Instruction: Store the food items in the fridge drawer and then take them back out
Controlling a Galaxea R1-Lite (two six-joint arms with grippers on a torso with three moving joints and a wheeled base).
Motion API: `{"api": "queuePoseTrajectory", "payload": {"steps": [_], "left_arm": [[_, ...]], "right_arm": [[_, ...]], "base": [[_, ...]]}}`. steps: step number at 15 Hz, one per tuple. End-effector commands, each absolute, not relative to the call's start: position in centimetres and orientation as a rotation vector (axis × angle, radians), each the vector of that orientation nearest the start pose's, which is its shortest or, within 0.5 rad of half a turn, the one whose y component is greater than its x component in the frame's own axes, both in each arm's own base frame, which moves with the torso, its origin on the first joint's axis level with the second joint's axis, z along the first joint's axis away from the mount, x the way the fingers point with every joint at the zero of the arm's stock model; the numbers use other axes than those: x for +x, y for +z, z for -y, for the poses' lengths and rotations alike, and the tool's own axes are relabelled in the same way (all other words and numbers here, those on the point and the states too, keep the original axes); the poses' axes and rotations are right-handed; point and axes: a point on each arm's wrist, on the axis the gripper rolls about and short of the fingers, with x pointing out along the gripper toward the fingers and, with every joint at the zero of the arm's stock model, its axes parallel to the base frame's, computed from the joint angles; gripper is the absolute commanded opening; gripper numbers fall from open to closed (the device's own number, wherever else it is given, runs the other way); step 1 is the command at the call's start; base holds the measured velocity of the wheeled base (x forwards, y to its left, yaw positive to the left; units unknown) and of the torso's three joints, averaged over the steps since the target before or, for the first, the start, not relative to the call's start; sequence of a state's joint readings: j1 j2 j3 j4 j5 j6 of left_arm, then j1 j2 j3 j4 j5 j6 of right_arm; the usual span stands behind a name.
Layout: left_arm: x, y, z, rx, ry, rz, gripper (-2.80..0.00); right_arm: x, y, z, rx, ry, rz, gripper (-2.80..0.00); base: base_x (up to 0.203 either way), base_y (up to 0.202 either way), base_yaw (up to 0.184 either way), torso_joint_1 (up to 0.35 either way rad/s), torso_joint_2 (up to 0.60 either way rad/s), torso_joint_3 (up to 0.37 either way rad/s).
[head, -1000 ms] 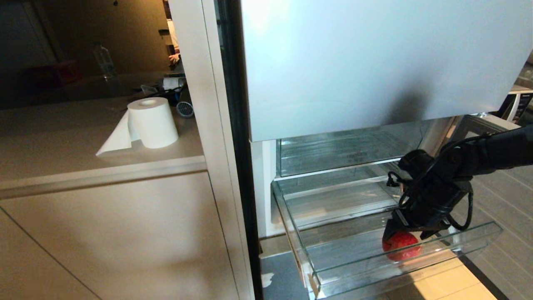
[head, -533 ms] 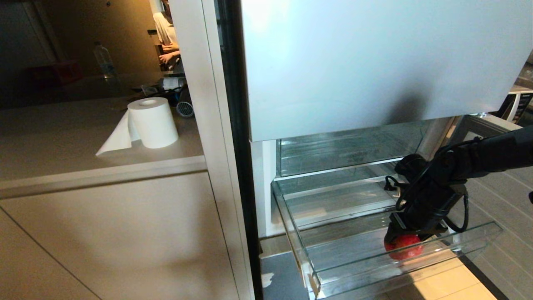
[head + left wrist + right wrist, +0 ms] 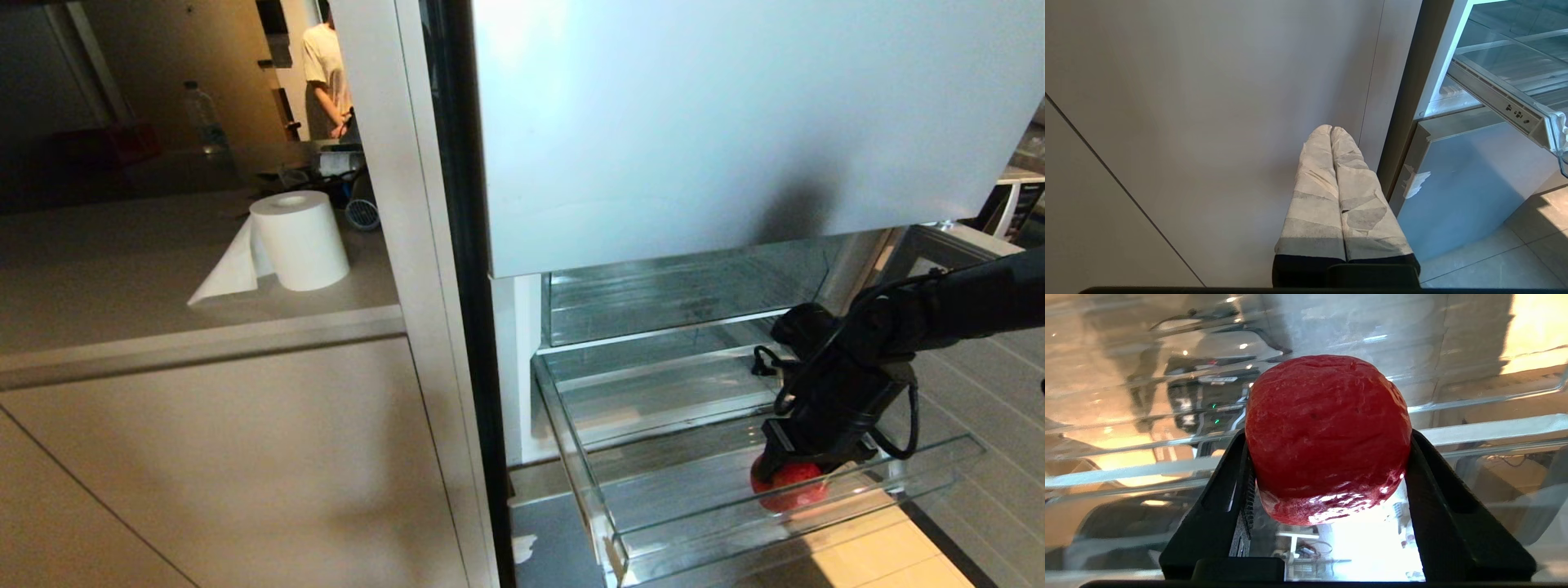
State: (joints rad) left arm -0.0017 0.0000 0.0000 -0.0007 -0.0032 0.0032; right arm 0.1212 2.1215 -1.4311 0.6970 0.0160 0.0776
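Note:
One food item, a round red fruit (image 3: pixel 789 490) (image 3: pixel 1327 416), rests on the floor of the pulled-out clear fridge drawer (image 3: pixel 589 490) near its front right. My right gripper (image 3: pixel 797 469) (image 3: pixel 1327 437) reaches down into the drawer from the right. Its black fingers (image 3: pixel 1237 469) press against both sides of the fruit, which still sits on the drawer floor (image 3: pixel 1126 469). My left gripper (image 3: pixel 1331 129) hangs low beside the cabinet front, its taped fingers pressed together and empty. No second fruit shows.
A second clear drawer (image 3: pixel 653 302) sits above and further in, under the pale fridge door panel (image 3: pixel 735 122). A paper towel roll (image 3: pixel 298 241) stands on the counter to the left. A person (image 3: pixel 326 73) stands far behind. Tiled floor lies under the drawer.
My right gripper's fingers have closed in from wide open onto the sides of the fruit and sunk slightly. The person in the background has moved.

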Motion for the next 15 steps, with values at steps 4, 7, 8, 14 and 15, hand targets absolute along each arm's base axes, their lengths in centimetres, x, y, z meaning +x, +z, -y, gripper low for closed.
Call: {"api": "queuePoseTrajectory", "payload": {"steps": [4,7,8,14,15], "left_arm": [[-2.3,7.5,0.0,0.003,-0.005,0.000,-2.80],[-2.3,7.5,0.0,0.003,-0.005,0.000,-2.80],[-2.3,7.5,0.0,0.003,-0.005,0.000,-2.80],[-2.3,7.5,0.0,0.003,-0.005,0.000,-2.80],[-2.3,7.5,0.0,0.003,-0.005,-0.001,-2.80]], "right_arm": [[32.1,17.7,-7.2,-0.039,0.156,-1.171,-2.80],[29.1,21.7,-8.7,-0.048,0.226,-1.034,-2.80],[28.5,22.5,-9.0,-0.037,0.240,-0.980,-2.80],[25.3,25.8,-8.3,0.032,0.264,-0.731,-2.80],[24.0,26.8,-7.9,0.036,0.271,-0.693,-2.80]], "base": [[0.000,0.000,0.000,0.000,0.00,0.000],[0.000,0.000,0.000,0.000,0.00,0.000],[0.000,0.000,0.000,0.000,0.00,0.000],[0.000,0.000,0.000,0.000,0.00,0.000],[0.000,0.000,0.000,0.000,0.00,0.000]]}}
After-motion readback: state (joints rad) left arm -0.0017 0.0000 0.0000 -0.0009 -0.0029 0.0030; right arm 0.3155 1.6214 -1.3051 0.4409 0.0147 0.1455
